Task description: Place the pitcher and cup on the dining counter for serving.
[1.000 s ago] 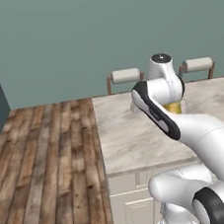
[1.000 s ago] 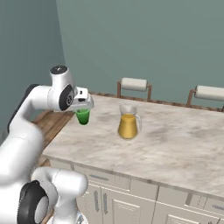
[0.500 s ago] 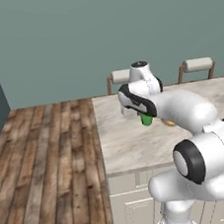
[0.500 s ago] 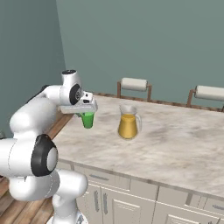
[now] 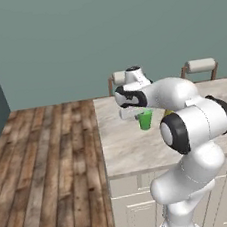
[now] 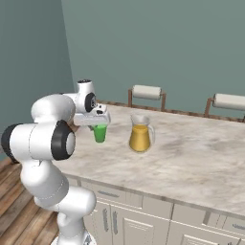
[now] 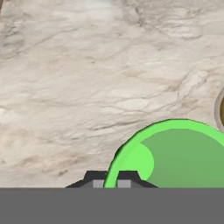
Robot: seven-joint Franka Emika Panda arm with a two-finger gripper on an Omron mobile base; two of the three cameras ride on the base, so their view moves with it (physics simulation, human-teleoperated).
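Observation:
A small bright-green cup (image 6: 99, 133) hangs upright from my gripper (image 6: 98, 125), which is shut on its rim, low over the near left part of the dining counter (image 6: 191, 153). Whether its base touches the stone I cannot tell. In the left base view the cup (image 5: 145, 120) shows just below the gripper (image 5: 140, 114). From the hand view, the cup (image 7: 179, 153) opens below me, the gripper (image 7: 111, 178) pinching its rim. The golden-yellow pitcher (image 6: 140, 137) stands upright on the counter a short way right of the cup; the arm hides most of the pitcher (image 5: 168, 113) in the left base view.
Two stools (image 6: 147, 92) (image 6: 229, 101) stand along the counter's far side. The counter's left end (image 5: 102, 137) drops to a wooden floor (image 5: 45, 154). Bare stone stretches right of the pitcher (image 6: 206, 143).
The arm has swung in over the counter and carried the cup a little toward the pitcher and lower. The pitcher has stayed put.

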